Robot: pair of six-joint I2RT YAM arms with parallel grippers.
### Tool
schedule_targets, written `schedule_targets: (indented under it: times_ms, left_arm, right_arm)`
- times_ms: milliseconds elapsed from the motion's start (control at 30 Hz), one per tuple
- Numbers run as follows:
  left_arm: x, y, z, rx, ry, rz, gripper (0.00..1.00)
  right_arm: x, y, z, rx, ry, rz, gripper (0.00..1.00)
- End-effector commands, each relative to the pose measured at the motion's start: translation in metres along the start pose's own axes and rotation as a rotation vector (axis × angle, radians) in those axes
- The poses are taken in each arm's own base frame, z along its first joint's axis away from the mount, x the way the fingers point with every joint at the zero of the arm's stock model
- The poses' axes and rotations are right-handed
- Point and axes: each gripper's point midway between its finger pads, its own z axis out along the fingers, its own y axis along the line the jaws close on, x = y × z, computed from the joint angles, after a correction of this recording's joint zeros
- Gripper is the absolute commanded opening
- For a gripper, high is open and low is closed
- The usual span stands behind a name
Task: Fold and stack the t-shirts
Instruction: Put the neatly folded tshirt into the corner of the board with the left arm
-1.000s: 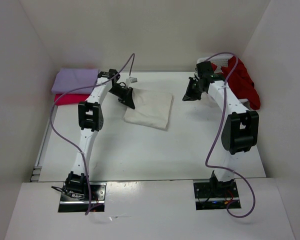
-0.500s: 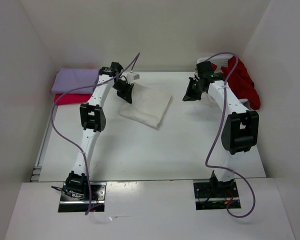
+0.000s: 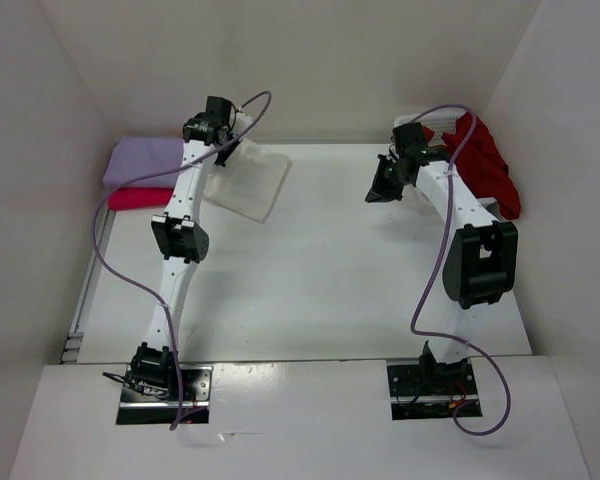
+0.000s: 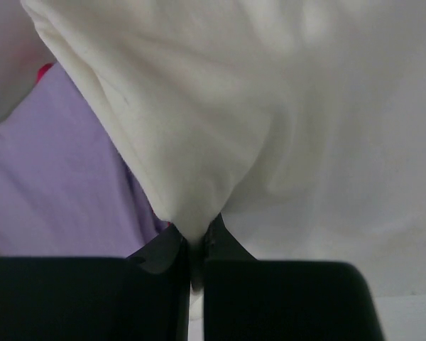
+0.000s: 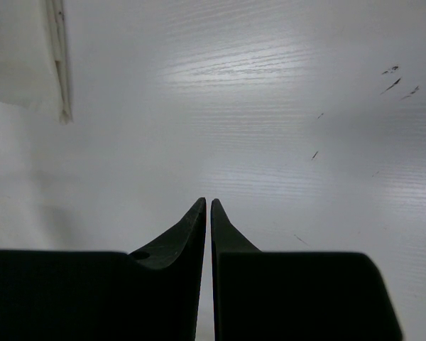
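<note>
Cream t-shirt [image 4: 227,106] pinched at its edge in left tool [image 4: 197,240], lavender t-shirt [image 3: 145,158] just beside, right tool [image 5: 208,207] closed, empty, well apart

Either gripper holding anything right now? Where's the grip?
Left gripper pinches the cream t-shirt by a bunched bit of its edge. Right gripper is shut on nothing.

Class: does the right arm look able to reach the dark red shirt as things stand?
Probably yes: the dark red shirt lies heaped close beside that arm with nothing between, though the right gripper, shut and empty, points away from it.
</note>
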Motion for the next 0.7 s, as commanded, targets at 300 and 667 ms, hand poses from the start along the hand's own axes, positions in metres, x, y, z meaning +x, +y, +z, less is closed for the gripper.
schedule_targets:
  times_ms: [300,667]
  left_arm:
    - [-0.031,0.108,-0.089,-0.495,-0.024,0.073,0.0]
    - [-0.036,0.14,-0.124,-0.639,-0.022,0.083,0.0]
  right_arm:
    - [-0.019,0.011,-0.033,-0.036,-0.102,-0.019,0.11]
    - [-0.018,0.002,-0.037,-0.026,-0.107,-0.004,0.11]
